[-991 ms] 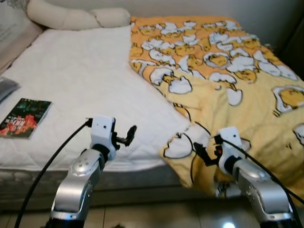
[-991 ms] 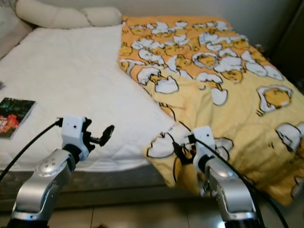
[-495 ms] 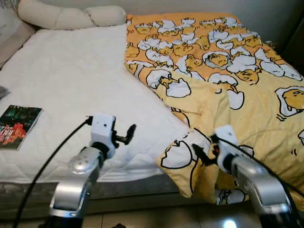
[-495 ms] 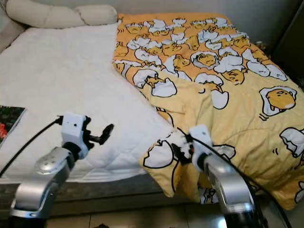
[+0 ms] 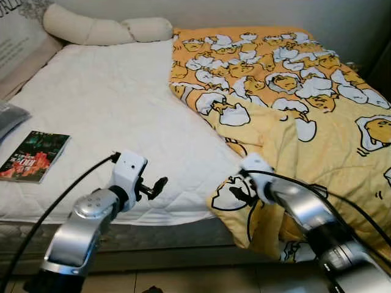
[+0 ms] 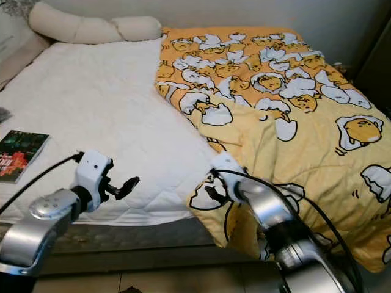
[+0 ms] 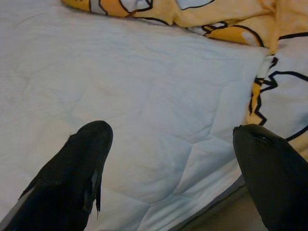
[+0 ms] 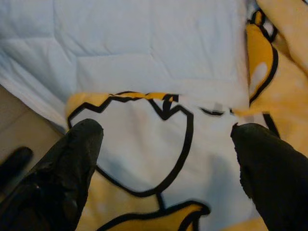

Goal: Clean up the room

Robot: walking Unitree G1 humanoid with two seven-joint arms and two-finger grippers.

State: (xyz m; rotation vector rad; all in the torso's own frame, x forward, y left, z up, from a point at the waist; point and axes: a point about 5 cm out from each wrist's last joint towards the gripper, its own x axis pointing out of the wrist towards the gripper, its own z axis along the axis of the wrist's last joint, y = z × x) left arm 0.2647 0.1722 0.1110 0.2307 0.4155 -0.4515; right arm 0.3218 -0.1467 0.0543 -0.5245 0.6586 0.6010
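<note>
Blanket (image 5: 293, 110) runs off the right edge in both eye views, and its front corner hangs below the mattress (image 5: 104, 104) edge w/ part of it hidden behind the right arm. Book (image 5: 35, 155) cover text too small to read; a grey item (image 5: 9, 115) at far left is cut by the frame, can't tell what it is. Pillow (image 5: 18, 30) print cropped at top left, and in the wrist views both grippers' fingers (image 7: 82, 168) are cut off at the bottom edge.
</note>
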